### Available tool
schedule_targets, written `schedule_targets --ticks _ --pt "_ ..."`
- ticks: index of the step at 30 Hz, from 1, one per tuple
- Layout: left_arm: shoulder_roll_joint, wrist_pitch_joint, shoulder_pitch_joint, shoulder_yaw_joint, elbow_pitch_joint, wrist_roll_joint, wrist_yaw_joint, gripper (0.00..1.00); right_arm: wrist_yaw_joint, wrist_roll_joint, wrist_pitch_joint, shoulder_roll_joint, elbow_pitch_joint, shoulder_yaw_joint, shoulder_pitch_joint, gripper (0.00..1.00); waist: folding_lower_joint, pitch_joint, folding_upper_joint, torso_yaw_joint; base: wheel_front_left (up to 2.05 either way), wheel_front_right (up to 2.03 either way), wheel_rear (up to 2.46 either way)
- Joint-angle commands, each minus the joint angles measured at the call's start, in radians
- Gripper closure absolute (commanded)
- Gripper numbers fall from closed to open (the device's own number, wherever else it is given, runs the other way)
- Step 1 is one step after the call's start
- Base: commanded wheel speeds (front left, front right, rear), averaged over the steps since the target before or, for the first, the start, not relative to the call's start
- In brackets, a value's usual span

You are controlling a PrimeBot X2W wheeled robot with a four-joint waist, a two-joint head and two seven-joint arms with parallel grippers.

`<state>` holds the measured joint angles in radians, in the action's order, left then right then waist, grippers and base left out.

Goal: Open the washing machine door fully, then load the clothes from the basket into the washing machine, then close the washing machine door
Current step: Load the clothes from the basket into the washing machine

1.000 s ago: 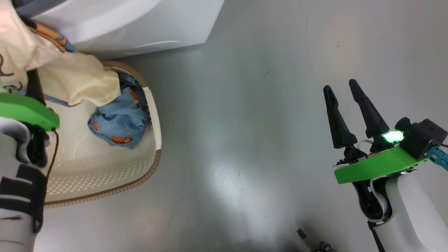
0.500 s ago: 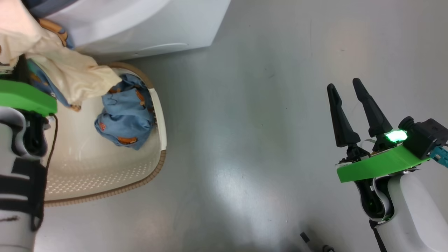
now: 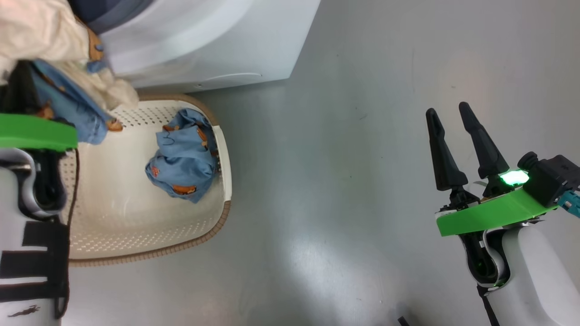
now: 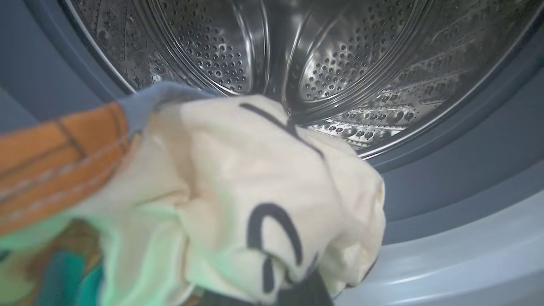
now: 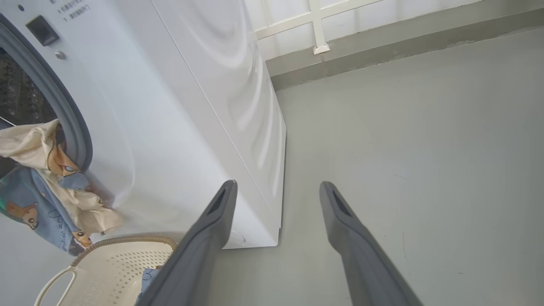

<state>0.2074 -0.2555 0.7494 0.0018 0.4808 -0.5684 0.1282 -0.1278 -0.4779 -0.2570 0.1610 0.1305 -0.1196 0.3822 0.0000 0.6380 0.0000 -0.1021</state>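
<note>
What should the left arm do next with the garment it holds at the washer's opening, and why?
Probably ease the left gripper forward, deeper into the drum, before opening its jaws: the garment sits at the grey gasket, not yet inside the drum, and its blue part hangs down toward the basket.

Laundry area, perhaps a utility balcony: white front-loading washing machine (image 5: 204,106) with a perforated steel drum (image 4: 340,63), standing on a bare, smooth grey floor (image 3: 340,181). Cream basket (image 3: 113,217) holding clothes (image 3: 183,158) just beside it. Low grey kerb (image 5: 382,42) and white frame (image 5: 316,25) behind.
</note>
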Motion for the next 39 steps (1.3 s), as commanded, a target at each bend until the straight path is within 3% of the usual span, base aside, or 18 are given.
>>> schedule_targets --ticks 1,8,22,27,34,39 --pt "0.039 -0.006 -0.02 0.038 -0.054 0.016 0.002 1.0 -0.003 0.004 -0.005 -0.004 -0.018 -0.017 -0.038 0.0 0.0 -0.009 0.0 0.005 0.0 0.0 0.0" --pt "0.073 -0.006 0.03 0.024 -0.096 0.041 0.002 1.0 -0.003 0.001 -0.005 -0.019 -0.013 -0.024 -0.043 0.0 0.0 -0.024 0.0 0.0 0.0 0.0 0.0" --pt "0.224 -0.006 0.4 -0.145 0.263 0.019 0.002 1.0 -0.003 -0.016 -0.005 -0.051 -0.003 -0.054 -0.046 0.0 0.0 -0.019 0.0 -0.076 0.0 0.0 0.0" --pt "0.254 -0.006 0.541 -0.134 0.275 0.051 0.002 1.0 -0.003 -0.018 -0.005 -0.055 -0.008 -0.06 -0.04 0.0 0.0 -0.001 0.0 -0.098 0.0 0.0 0.0" --pt "0.247 -0.006 0.589 -0.042 0.183 0.152 0.002 1.0 -0.003 -0.018 -0.005 -0.06 -0.016 -0.063 -0.029 0.0 0.0 0.026 0.0 -0.113 0.0 0.0 0.0" --pt "0.217 -0.006 0.553 -0.041 0.261 0.177 0.002 0.98 -0.003 -0.016 -0.005 -0.065 -0.015 -0.065 -0.024 0.0 0.0 0.035 0.0 -0.115 0.0 0.0 0.0"
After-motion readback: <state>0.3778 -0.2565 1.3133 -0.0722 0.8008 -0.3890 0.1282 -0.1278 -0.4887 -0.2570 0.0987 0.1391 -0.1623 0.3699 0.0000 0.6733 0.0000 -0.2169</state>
